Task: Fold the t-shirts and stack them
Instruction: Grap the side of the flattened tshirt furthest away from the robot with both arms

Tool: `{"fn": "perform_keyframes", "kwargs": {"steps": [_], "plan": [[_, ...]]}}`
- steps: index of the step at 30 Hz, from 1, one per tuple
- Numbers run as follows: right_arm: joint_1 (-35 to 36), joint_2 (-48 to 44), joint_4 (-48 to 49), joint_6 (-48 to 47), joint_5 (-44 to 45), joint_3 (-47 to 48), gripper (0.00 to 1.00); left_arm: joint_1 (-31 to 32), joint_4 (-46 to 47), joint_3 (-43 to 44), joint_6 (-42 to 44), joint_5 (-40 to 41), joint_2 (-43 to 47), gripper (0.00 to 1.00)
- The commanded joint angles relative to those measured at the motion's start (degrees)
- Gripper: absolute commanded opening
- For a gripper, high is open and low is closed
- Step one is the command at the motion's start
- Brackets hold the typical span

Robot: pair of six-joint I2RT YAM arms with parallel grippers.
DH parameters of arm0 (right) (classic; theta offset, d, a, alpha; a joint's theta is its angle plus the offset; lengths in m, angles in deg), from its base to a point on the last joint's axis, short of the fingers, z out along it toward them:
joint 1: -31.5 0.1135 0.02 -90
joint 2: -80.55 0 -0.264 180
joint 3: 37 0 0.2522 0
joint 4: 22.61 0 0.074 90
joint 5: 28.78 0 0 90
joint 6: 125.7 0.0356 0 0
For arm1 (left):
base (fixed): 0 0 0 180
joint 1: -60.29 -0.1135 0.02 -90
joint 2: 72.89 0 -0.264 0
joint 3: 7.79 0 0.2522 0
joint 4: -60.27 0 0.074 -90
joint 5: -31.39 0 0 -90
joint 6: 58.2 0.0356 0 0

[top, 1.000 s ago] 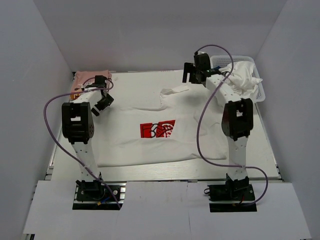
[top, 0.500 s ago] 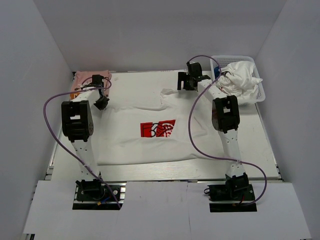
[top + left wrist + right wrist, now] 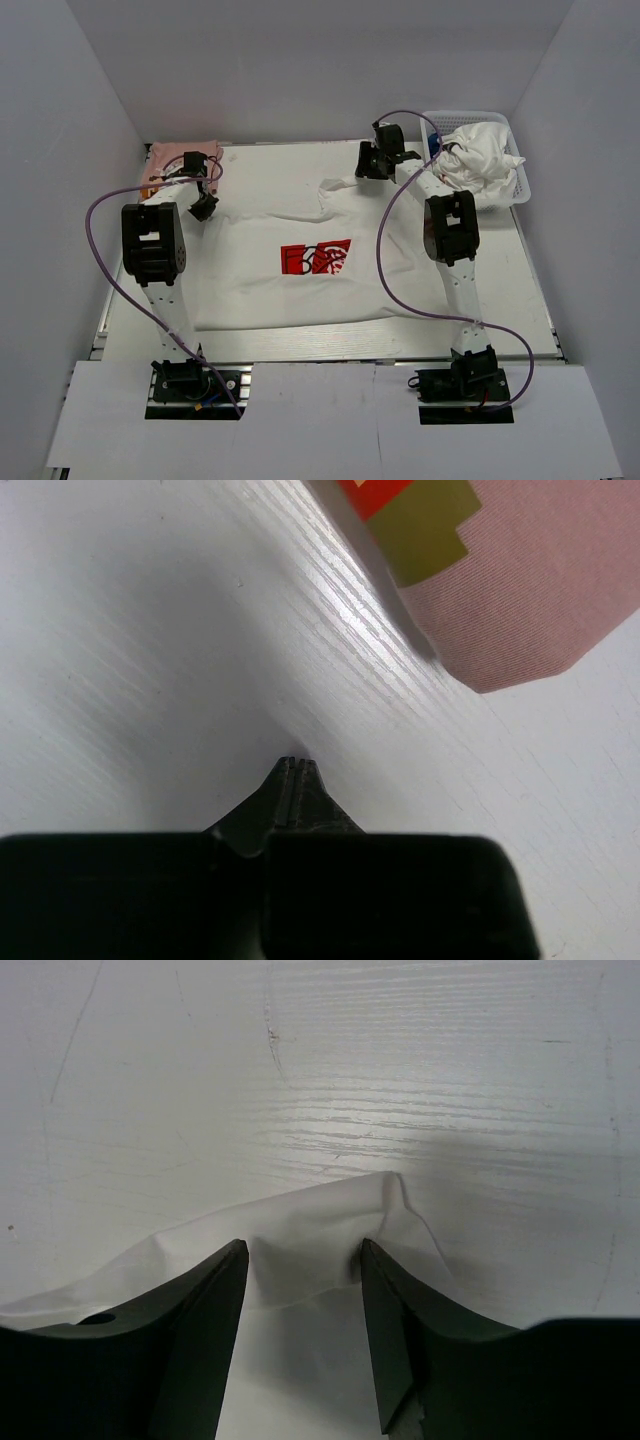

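Observation:
The white t-shirt [image 3: 300,285] with a red square print [image 3: 315,258] lies spread flat in the middle of the table. My left gripper [image 3: 203,207] sits at its back left corner; in the left wrist view its jaws [image 3: 297,763] are shut, with bare table around their tips. At the shirt's back right sleeve is my right gripper [image 3: 372,165]. In the right wrist view that gripper [image 3: 305,1260] is open, straddling a raised fold of the sleeve [image 3: 330,1220]. The pink t-shirt [image 3: 165,160] lies folded at the back left, its corner [image 3: 520,570] just beyond my left gripper.
A white mesh basket [image 3: 512,195] stands at the back right with a crumpled white cloth [image 3: 480,150] in it. White walls close in the table on three sides. Purple cables loop from both arms. Bare table [image 3: 280,165] lies behind the shirt.
My left gripper has shut at the shirt's back left corner. My right arm swung left from beside the basket down onto the right sleeve, and its jaws have narrowed.

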Motion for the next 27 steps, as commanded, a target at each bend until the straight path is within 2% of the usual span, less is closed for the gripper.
{"fn": "perform_keyframes", "kwargs": {"steps": [1, 7, 11, 22, 23, 24, 27], "plan": [[-0.69, 0.90, 1.89, 1.21, -1.86, 0.48, 0.54, -0.11, -1.39, -1.90, 0.32, -1.22, 0.60, 0.00], [-1.12, 0.64, 1.36, 1.48, -1.16, 0.48, 0.54, -0.11, -1.92, -1.90, 0.32, -0.08, 1.13, 0.00], [-1.30, -0.32, 1.35, 0.43, -0.81, 0.05, 0.50, -0.11, -1.92, -1.90, 0.32, -0.07, 2.27, 0.00], [-1.48, 0.81, -1.72, -1.60, 2.60, -0.05, 0.30, -0.11, -0.86, -2.96, 2.17, -0.16, 4.38, 0.00], [-1.65, 0.99, -1.98, -1.95, 2.62, -0.13, 0.25, -0.11, -0.86, -2.96, 2.17, -0.16, 4.38, 0.00], [-1.65, 0.99, -2.07, -1.69, 2.71, -0.05, 0.00, -0.11, -0.86, -2.96, 2.17, -0.16, 4.38, 0.00], [-1.48, -0.23, -1.98, -2.38, 1.75, -0.83, 0.00, 0.41, -0.86, -3.48, 2.17, -0.16, 5.61, 0.00]]}}
